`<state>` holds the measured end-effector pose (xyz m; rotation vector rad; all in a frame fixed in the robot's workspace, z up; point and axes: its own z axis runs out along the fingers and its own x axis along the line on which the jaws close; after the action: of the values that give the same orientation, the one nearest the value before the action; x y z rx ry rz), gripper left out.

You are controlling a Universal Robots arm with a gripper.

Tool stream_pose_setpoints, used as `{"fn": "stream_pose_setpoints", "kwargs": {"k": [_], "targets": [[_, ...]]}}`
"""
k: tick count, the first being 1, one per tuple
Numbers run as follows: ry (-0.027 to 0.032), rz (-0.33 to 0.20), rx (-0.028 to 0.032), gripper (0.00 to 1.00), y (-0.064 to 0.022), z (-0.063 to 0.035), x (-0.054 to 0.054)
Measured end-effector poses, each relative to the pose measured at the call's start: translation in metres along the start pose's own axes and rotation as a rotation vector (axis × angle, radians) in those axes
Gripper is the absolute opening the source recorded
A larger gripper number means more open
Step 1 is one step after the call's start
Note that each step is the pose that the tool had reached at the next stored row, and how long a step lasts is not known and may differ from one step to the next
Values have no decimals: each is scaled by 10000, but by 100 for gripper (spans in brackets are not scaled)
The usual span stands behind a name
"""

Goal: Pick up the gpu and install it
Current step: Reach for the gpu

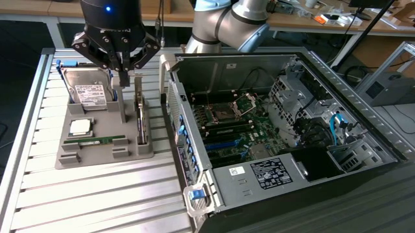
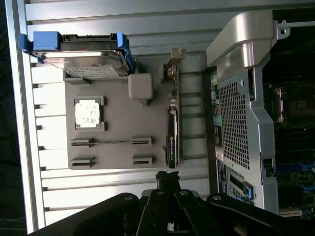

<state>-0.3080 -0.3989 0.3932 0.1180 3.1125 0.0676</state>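
One risk: the gripper [image 1: 120, 73], hovering above the grey tray [image 1: 97, 154], closed tight and empty, would, if lowered so, strike the thin top edge of the gpu [image 1: 141, 121] instead of straddling it, tipping or jamming it. Said gpu stands on edge in the tray slot nearest the computer case [image 1: 246, 187], long axis along the tray, bracket toward the hard drive [image 1: 87, 92] end.

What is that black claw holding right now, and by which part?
Nothing. The black gripper hangs shut and empty above the grey plastic tray. The thin dark gpu card stands on edge in its tray slot, untouched.
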Motion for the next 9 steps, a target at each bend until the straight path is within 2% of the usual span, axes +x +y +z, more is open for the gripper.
{"fn": "stream_pose_setpoints", "kwargs": {"k": [9], "targets": [[0,0,0,11,-4,-1,47]]}}
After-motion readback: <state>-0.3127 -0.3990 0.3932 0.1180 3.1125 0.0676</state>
